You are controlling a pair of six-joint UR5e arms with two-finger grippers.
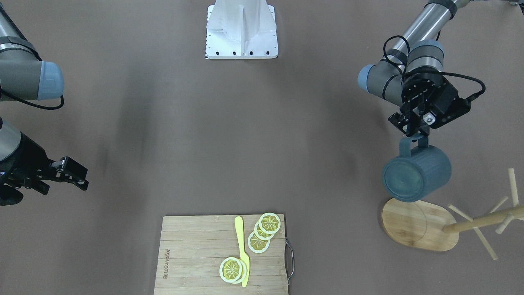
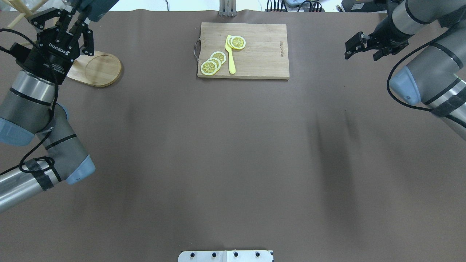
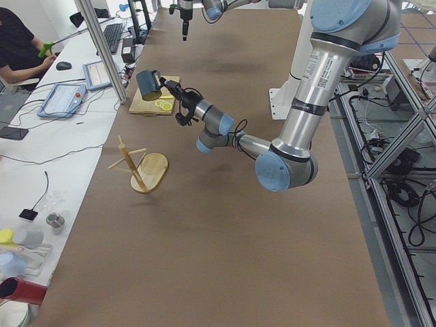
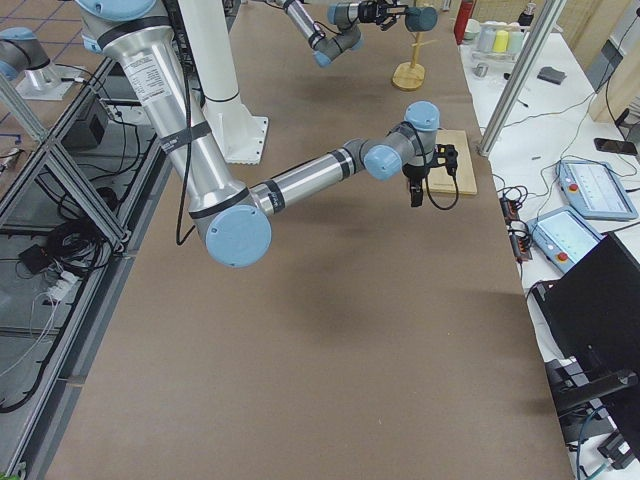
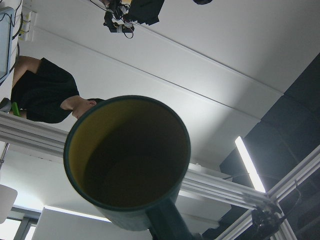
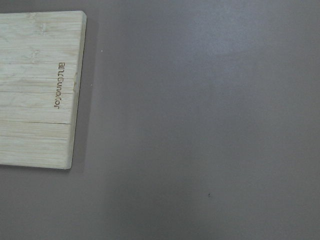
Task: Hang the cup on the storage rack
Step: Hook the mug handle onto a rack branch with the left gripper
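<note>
Exterior front-facing: left jaws clamp the cup (image 1: 416,174) by its handle, axis tipped, base facing camera; right jaws spread.

Brown matte table (image 2: 233,163) edged by aluminium posts (image 3: 101,48), white side desk (image 3: 75,143) with cables and a seated person (image 3: 20,48), tiled floor (image 4: 45,12), white ceiling (image 5: 210,65), one lit strip light (image 5: 248,159).

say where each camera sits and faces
Front: across the table, facing the robot; left hand holds cup.
Overhead: behind the robot, looking down; left arm, right arm.
Left side: table's end; left arm near.
Right side: opposite end; right arm near.
Left wrist: up into cup.
Right wrist: down at board.
Front and overhead share the rack.
</note>
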